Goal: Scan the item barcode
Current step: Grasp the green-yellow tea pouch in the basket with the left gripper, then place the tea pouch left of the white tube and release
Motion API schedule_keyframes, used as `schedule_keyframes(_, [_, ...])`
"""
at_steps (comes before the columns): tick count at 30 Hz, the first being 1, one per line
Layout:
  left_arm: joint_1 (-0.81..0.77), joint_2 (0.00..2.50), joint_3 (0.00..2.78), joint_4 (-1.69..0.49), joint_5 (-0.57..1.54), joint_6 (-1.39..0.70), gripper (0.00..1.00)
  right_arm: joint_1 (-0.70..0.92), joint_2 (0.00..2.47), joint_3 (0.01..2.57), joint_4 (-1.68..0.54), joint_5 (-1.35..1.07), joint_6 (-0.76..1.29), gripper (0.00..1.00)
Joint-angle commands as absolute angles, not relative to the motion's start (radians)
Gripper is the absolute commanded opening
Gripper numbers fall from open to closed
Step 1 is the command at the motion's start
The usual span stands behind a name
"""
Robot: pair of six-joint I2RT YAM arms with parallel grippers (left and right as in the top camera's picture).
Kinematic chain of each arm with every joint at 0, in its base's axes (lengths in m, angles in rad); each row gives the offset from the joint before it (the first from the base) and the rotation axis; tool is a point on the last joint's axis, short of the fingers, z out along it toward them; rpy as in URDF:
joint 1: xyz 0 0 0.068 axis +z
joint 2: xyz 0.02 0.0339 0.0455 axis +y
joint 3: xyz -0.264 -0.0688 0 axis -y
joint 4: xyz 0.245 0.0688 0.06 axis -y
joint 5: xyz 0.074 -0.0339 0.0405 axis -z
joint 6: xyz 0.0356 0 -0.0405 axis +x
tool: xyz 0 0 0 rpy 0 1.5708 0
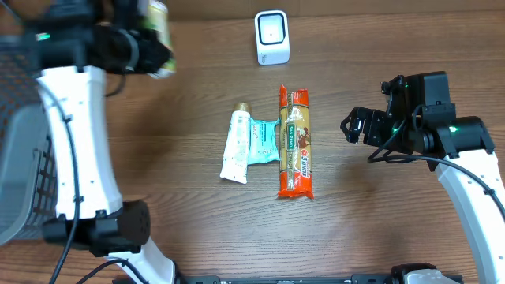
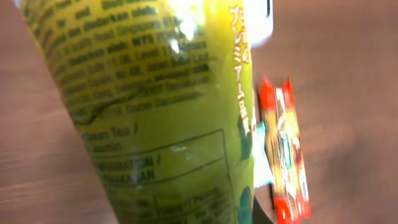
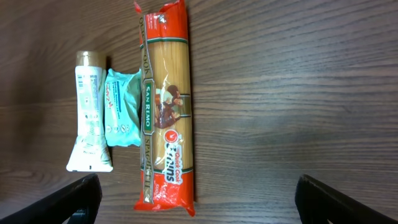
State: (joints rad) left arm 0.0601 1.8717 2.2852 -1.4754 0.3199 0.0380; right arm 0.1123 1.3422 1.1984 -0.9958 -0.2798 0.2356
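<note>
Bench (image 1: 379, 221): pasta packet (image 1: 295, 142), wipes pack (image 1: 264, 140) and tube (image 1: 235, 148) lie side by side.
Right tool (image 1: 357, 128): fingers wide apart, empty, likely kept aside.
Left tool (image 1: 150, 51): clamped on green soft packet, raised near scanner (image 1: 272, 37), probably to put it down.

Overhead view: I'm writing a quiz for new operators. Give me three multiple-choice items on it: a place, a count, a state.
1. Where on the table does the pasta pack lie?
A. against the teal packet
B. alone at the near edge
C. in a far corner

2. How many products lie mid-table?
A. two
B. three
C. five

3. How is the right gripper?
A. shut on a product
B. open, empty
C. shut, empty

Answers:
1 A: its long side runs along the packet.
2 B: the tube, packet and pasta lie side by side.
3 B: its fingers stand wide apart with nothing between them.
</note>
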Motion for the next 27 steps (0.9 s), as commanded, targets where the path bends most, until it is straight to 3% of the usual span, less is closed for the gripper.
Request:
schedule_keyframes(1, [0.013, 1.848, 2.165, -1.454, 0.282, 0.054, 0.05, 0.118, 1.34, 1.194, -0.993, -0.271, 0.236, 1.0])
schedule_keyframes(12, [-0.105, 1.848, 1.703, -1.246, 0.297, 0.068, 0.08, 0.118, 1.34, 1.194, -0.99, -0.271, 0.236, 1.0])
schedule_keyframes(27, [-0.159, 1.852, 1.411, -0.96, 0.303, 0.11, 0.08, 0.118, 1.34, 1.194, -0.99, -0.271, 0.236, 1.0])
